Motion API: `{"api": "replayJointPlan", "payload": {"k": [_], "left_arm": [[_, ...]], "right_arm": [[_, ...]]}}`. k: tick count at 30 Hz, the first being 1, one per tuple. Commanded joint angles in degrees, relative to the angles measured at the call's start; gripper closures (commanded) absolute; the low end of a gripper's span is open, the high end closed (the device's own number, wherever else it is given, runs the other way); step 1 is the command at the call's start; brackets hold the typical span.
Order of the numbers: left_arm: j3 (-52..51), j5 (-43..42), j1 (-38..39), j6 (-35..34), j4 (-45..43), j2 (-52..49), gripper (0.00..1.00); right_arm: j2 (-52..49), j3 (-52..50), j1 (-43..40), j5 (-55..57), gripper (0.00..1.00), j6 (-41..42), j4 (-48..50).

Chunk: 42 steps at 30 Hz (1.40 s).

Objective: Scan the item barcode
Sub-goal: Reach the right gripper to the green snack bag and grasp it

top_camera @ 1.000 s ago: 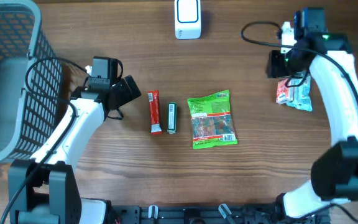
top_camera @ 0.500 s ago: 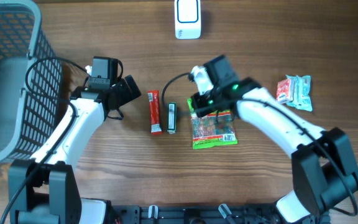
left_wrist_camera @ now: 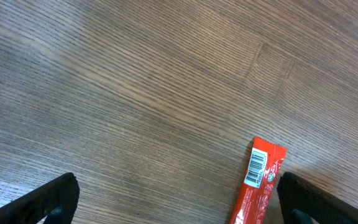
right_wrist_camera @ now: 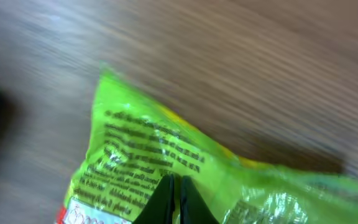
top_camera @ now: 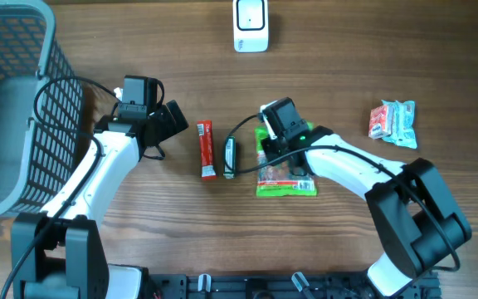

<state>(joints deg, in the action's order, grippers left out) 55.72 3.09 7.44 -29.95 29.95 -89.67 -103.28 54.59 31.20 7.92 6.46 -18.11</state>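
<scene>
Overhead: wooden surface (top_camera: 98,33). White scanner (top_camera: 250,25) at the far edge, centre. Grey basket (top_camera: 7,108) at far left. Red bar (top_camera: 206,149) and small dark bar (top_camera: 229,157) side by side, left of centre. Green packet (top_camera: 285,170) at centre, its upper left part under the right pincer (top_camera: 265,148). Pale red-and-blue packet (top_camera: 393,123) far right, well apart. Left pincer (top_camera: 175,119) just beside the red bar's upper end, holding nothing.

Left wrist: fingers (left_wrist_camera: 45,200) spread wide; red bar (left_wrist_camera: 257,186) with barcode label lies between them, nearer the right one.

Right wrist: fingertips (right_wrist_camera: 173,200) pressed together over the green packet (right_wrist_camera: 166,162); whether film is pinched cannot be told.
</scene>
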Motion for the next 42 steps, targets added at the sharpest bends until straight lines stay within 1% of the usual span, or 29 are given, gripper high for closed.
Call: {"api": "replayJointPlan", "payload": {"k": [1,3,4,5,6,7,9,10,12,14,17,19,20,22,25,26,30,32,33,36,39,42], "left_arm": [[0.1,-0.3,-0.2,-0.8,-0.1,0.5,0.0],[0.1,-0.3,-0.2,-0.8,-0.1,0.5,0.0],[0.1,-0.3,-0.2,-0.8,-0.1,0.5,0.0],[0.1,-0.3,-0.2,-0.8,-0.1,0.5,0.0],[0.1,-0.3,-0.2,-0.8,-0.1,0.5,0.0],[0.1,-0.3,-0.2,-0.8,-0.1,0.5,0.0],[0.1,-0.3,-0.2,-0.8,-0.1,0.5,0.0],[0.1,-0.3,-0.2,-0.8,-0.1,0.5,0.0],[0.1,-0.3,-0.2,-0.8,-0.1,0.5,0.0],[0.1,-0.3,-0.2,-0.7,-0.1,0.5,0.0],[0.1,-0.3,-0.2,-0.8,-0.1,0.5,0.0],[0.1,-0.3,-0.2,-0.8,-0.1,0.5,0.0],[0.1,-0.3,-0.2,-0.8,-0.1,0.5,0.0],[0.1,-0.3,-0.2,-0.8,-0.1,0.5,0.0],[0.1,-0.3,-0.2,-0.8,-0.1,0.5,0.0],[0.1,-0.3,-0.2,-0.7,-0.1,0.5,0.0],[0.1,-0.3,-0.2,-0.7,-0.1,0.5,0.0],[0.1,-0.3,-0.2,-0.8,-0.1,0.5,0.0],[0.1,-0.3,-0.2,-0.7,-0.1,0.5,0.0],[0.1,-0.3,-0.2,-0.8,-0.1,0.5,0.0],[0.1,-0.3,-0.2,-0.7,-0.1,0.5,0.0],[0.1,-0.3,-0.2,-0.8,-0.1,0.5,0.0]], "right_arm": [[-1.1,0.0,-3.8,15.2,0.96,7.6,-5.8],[-0.1,1.3,-5.7,13.1,0.96,8.1,-9.5],[0.8,2.7,-7.0,11.3,0.95,9.2,-13.1],[1.7,4.2,-7.8,7.8,0.92,9.0,-15.9],[2.6,5.6,-8.3,3.1,0.86,7.3,-17.4],[3.6,7.0,-8.3,-2.0,0.82,3.6,-18.6],[5.4,9.4,-8.3,-9.6,0.76,-1.9,-20.9],[6.4,10.8,-8.3,-12.3,0.73,-3.0,-22.7],[9.2,14.2,-8.3,-16.4,0.6,-3.3,-27.9],[11.2,14.8,-8.3,-18.0,0.52,-3.3,-30.8],[11.6,14.1,-7.3,-22.4,0.53,-3.0,-36.1],[11.6,12.1,-5.5,-23.0,0.6,-3.0,-36.5],[11.3,10.6,-4.1,-22.8,0.66,-3.0,-36.1],[10.7,7.8,-2.1,-20.8,0.72,0.5,-35.2],[9.6,3.2,0.0,-13.0,0.75,8.9,-35.1],[9.6,2.0,0.0,-10.9,0.77,11.5,-35.1],[9.6,1.0,0.0,-8.8,0.88,14.8,-36.3],[9.6,1.0,0.0,-8.7,0.9,15.7,-37.5],[9.6,1.0,0.0,-8.7,0.93,16.7,-38.8],[9.6,-0.3,0.0,-8.5,0.96,17.8,-39.1],[9.6,-3.7,0.0,-4.9,0.96,20.0,-35.3],[9.6,-5.6,0.0,-4.9,0.96,20.6,-30.9]]}}
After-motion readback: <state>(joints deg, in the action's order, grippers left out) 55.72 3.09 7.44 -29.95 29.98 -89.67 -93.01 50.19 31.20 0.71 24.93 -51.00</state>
